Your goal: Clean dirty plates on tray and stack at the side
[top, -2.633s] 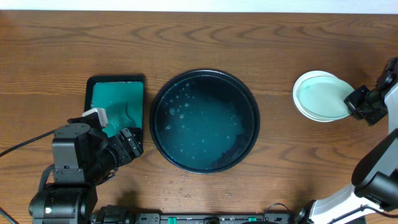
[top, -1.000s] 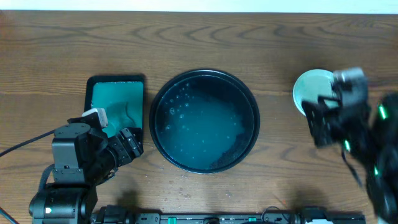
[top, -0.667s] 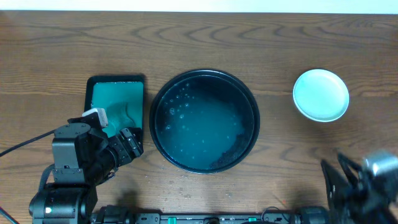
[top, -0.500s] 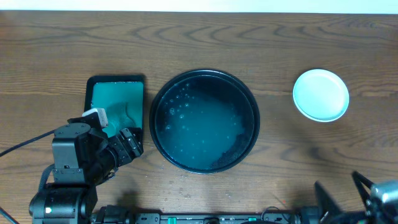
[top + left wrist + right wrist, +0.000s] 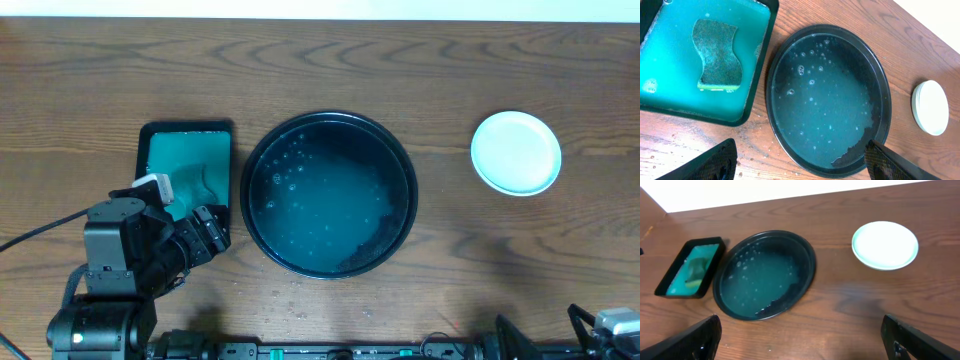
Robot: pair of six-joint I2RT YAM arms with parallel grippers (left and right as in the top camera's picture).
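Observation:
The plates (image 5: 516, 152) lie stacked on the bare wood at the right, pale and clean on the top face; they also show in the wrist views, plates (image 5: 930, 107) and plates (image 5: 885, 245). The black tray (image 5: 375, 245) sits mid-table and holds only soapy water, with no plate in it. My left gripper (image 5: 802, 167) hovers open over the green tray's near right corner with nothing between its fingers. My right gripper (image 5: 805, 345) is open and empty, high above the front right of the table, well short of the plates.
A green rectangular tray (image 5: 187, 135) of soapy water stands left of the black tray, with a sponge (image 5: 717, 55) lying in it. My left arm (image 5: 115, 260) fills the front left corner. Only a tip of my right arm (image 5: 612, 325) shows at the bottom right.
My right gripper has let go at the plate stack, opened wide and pulled back to the front right edge. The stack stays put. The left arm has not moved.

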